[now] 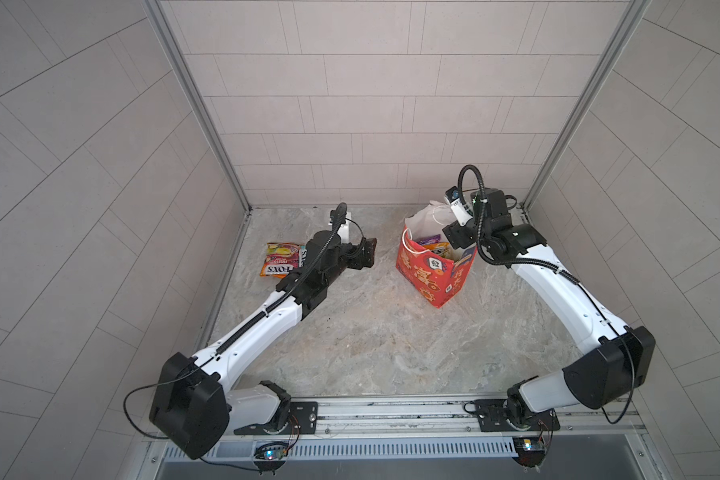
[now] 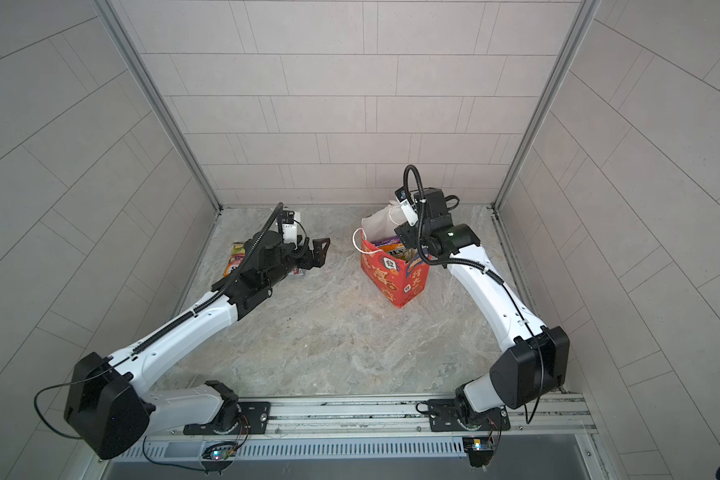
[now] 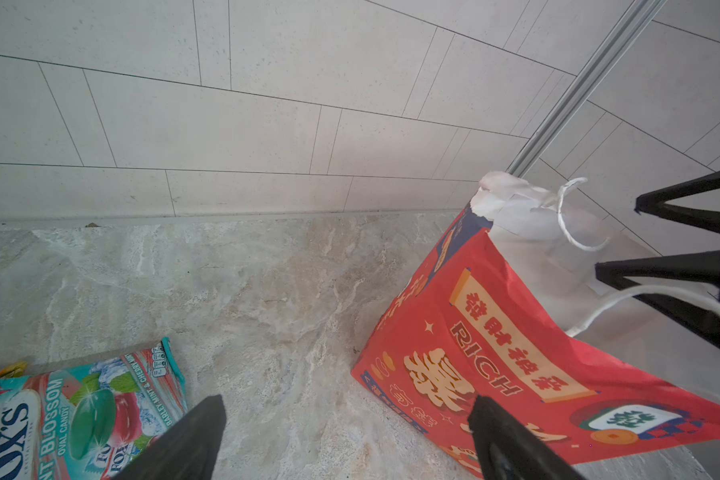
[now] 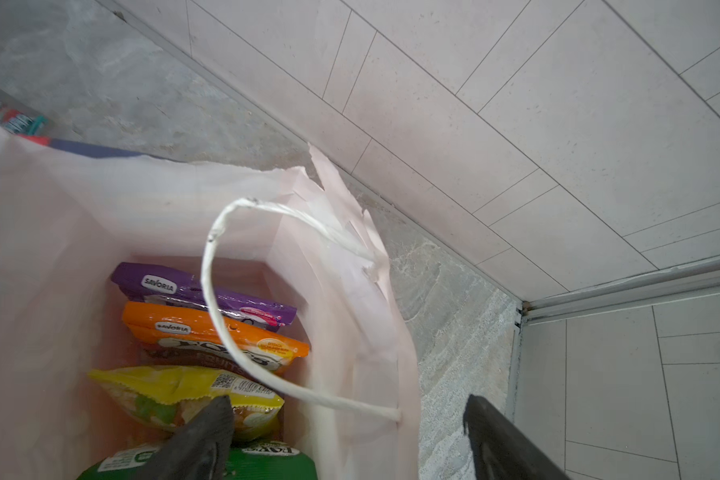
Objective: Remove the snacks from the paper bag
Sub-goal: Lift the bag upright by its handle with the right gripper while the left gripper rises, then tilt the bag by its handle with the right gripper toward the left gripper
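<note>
Right end effector [image 4: 346,440] spread, astride paper bag [image 4: 59,208] wall

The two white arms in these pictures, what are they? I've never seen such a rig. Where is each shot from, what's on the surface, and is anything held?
They are two white-and-black robot arms, mounted at the edge of a grey marble-look table. Two pictures look down from overhead; the other two come from cameras on the wrists. Each arm ends in a two-fingered pincer. The left pincer is open and empty, near a flat teal candy packet and a flat orange candy packet on the table. The right pincer hangs open over the rim of a tall red paper gift bag, empty. Inside lie a purple packet, an orange packet, a yellow packet and a green packet.
</note>
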Controlling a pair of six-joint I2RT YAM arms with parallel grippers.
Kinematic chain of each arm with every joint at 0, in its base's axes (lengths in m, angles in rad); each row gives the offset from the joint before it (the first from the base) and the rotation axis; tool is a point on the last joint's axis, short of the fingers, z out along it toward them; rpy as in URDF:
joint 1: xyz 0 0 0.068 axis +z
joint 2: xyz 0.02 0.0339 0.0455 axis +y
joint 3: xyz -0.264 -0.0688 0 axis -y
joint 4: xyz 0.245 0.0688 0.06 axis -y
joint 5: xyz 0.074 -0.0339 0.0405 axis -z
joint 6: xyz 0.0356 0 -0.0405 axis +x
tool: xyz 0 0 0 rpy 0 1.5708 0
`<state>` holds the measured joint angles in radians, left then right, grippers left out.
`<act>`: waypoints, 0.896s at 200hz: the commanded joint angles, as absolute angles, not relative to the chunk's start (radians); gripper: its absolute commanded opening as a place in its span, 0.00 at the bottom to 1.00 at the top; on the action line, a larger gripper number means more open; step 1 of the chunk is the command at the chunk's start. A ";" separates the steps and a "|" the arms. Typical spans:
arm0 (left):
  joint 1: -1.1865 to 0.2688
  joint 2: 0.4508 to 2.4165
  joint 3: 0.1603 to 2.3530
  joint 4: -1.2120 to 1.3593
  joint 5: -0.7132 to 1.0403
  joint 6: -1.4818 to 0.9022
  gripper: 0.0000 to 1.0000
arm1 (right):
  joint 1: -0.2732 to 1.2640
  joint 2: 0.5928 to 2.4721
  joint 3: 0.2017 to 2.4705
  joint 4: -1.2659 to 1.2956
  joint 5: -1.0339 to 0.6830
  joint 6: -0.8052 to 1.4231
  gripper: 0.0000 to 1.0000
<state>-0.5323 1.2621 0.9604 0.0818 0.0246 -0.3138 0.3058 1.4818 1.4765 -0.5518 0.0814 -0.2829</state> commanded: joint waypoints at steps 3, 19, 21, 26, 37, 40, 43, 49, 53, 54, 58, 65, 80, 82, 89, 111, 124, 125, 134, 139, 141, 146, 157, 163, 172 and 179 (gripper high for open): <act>-0.528 1.279 0.990 0.106 0.020 -0.295 0.97 | 0.310 1.517 1.497 -0.558 0.132 -0.338 0.88; -0.528 1.290 0.992 0.106 0.023 -0.295 0.97 | 0.310 1.544 1.503 -0.534 0.154 -0.343 0.88; -0.529 1.291 0.992 0.106 0.023 -0.295 0.97 | 0.310 1.546 1.503 -0.531 0.156 -0.345 0.87; -0.530 1.294 0.992 0.105 0.023 -0.293 0.97 | 0.310 1.552 1.503 -0.522 0.161 -0.349 0.86; -0.528 1.298 0.991 0.101 0.021 -0.292 0.97 | 0.309 1.558 1.498 -0.490 0.187 -0.341 0.79; -0.528 1.298 0.991 0.099 0.021 -0.292 0.97 | 0.307 1.558 1.495 -0.483 0.186 -0.341 0.76; -0.528 1.300 0.992 0.098 0.021 -0.291 0.97 | 0.306 1.557 1.493 -0.476 0.185 -0.339 0.73; -0.528 1.303 0.992 0.100 0.021 -0.290 0.97 | 0.300 1.554 1.494 -0.466 0.173 -0.330 0.67; -0.528 1.304 0.993 0.099 0.021 -0.290 0.97 | 0.295 1.552 1.495 -0.462 0.163 -0.321 0.64; -0.528 1.306 0.993 0.099 0.020 -0.289 0.97 | 0.294 1.551 1.495 -0.462 0.160 -0.319 0.63; -0.528 1.309 0.994 0.100 0.021 -0.289 0.97 | 0.289 1.550 1.498 -0.460 0.144 -0.310 0.59; -0.529 1.315 0.999 0.100 0.023 -0.287 0.97 | 0.278 1.547 1.504 -0.460 0.110 -0.298 0.53; -0.528 1.330 1.013 0.085 0.027 -0.284 0.97 | 0.258 1.545 1.515 -0.460 0.066 -0.265 0.44; -0.530 1.332 1.014 0.082 0.027 -0.283 0.97 | 0.254 1.546 1.517 -0.460 0.062 -0.261 0.43; -0.529 1.338 1.020 0.078 0.029 -0.281 0.97 | 0.241 1.545 1.520 -0.460 0.042 -0.243 0.39; -0.528 1.346 1.022 0.080 0.035 -0.282 0.97 | 0.187 1.549 1.523 -0.459 -0.047 -0.185 0.35; -0.528 1.347 1.022 0.080 0.036 -0.281 0.97 | 0.153 1.558 1.527 -0.459 -0.109 -0.142 0.35; -0.529 1.348 1.023 0.079 0.035 -0.282 0.97 | 0.150 1.560 1.528 -0.459 -0.114 -0.138 0.35; -0.528 1.349 1.024 0.079 0.036 -0.280 0.97 | 0.128 1.569 1.534 -0.462 -0.148 -0.109 0.34; -0.529 1.349 1.025 0.078 0.038 -0.280 0.97 | 0.117 1.573 1.534 -0.462 -0.172 -0.095 0.35; -0.528 1.350 1.025 0.077 0.038 -0.280 0.97 | 0.112 1.575 1.535 -0.462 -0.180 -0.091 0.34; -0.528 1.350 1.025 0.077 0.038 -0.278 0.97 | 0.103 1.579 1.535 -0.462 -0.202 -0.081 0.35; -0.528 1.347 1.025 0.076 0.034 -0.276 0.97 | 0.085 1.588 1.537 -0.465 -0.235 -0.066 0.42; -0.529 1.347 1.026 0.075 0.034 -0.276 0.97 | 0.080 1.593 1.537 -0.468 -0.247 -0.064 0.45; -0.528 1.348 1.025 0.074 0.035 -0.275 0.96 | 0.075 1.598 1.537 -0.466 -0.267 -0.060 0.46; -0.529 1.350 1.025 0.075 0.035 -0.273 0.96 | 0.074 1.602 1.538 -0.466 -0.282 -0.059 0.46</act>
